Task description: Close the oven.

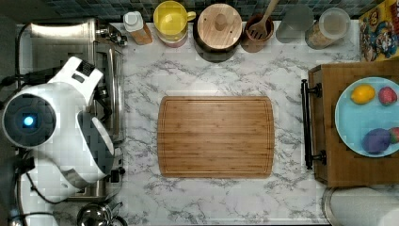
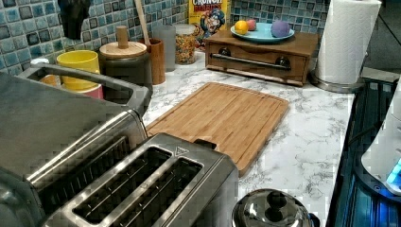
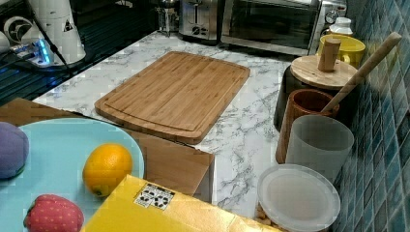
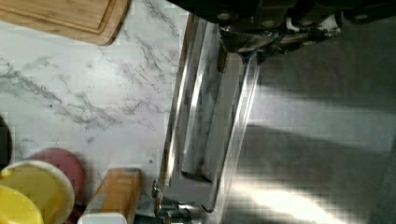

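Right view shows the oven (image 3: 273, 21) at the counter's far end beside a toaster (image 3: 198, 19), its glass door looking upright and nearly or fully shut, while whether the gripper (image 4: 254, 44) over its handle (image 4: 196, 116) is open or clenched cannot be told.

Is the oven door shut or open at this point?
Shut, it seems: in the right view the oven shows its glass door upright, flush with the front. The bar handle sits by the top edge.
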`<state>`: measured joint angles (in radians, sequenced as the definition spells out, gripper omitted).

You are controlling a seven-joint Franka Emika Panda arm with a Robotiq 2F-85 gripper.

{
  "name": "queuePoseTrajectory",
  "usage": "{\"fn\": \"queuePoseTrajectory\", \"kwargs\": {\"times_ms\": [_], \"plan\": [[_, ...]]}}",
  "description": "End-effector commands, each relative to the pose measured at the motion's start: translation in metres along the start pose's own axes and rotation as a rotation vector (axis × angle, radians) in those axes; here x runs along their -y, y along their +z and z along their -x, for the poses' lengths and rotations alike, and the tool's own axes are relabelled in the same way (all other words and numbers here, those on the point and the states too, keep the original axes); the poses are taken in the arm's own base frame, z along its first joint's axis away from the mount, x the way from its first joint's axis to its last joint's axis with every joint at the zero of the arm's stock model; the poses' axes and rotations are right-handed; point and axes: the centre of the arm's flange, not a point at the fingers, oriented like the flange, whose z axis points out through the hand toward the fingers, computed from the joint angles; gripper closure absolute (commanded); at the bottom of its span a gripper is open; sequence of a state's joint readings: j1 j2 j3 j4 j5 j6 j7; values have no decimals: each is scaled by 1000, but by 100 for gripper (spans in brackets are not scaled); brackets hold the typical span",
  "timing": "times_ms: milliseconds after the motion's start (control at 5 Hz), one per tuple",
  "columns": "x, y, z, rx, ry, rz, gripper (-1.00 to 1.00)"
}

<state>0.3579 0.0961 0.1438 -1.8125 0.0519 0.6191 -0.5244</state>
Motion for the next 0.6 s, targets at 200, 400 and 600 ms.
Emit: {"fn": "queuePoseTrajectory", "kwargs": {"times_ms": [200, 400, 600], "plan": [[47, -46, 3, -74, -111, -60, 100], [47, -46, 3, -74, -111, -60, 100], [47, -46, 3, -74, -111, -60, 100]]}}
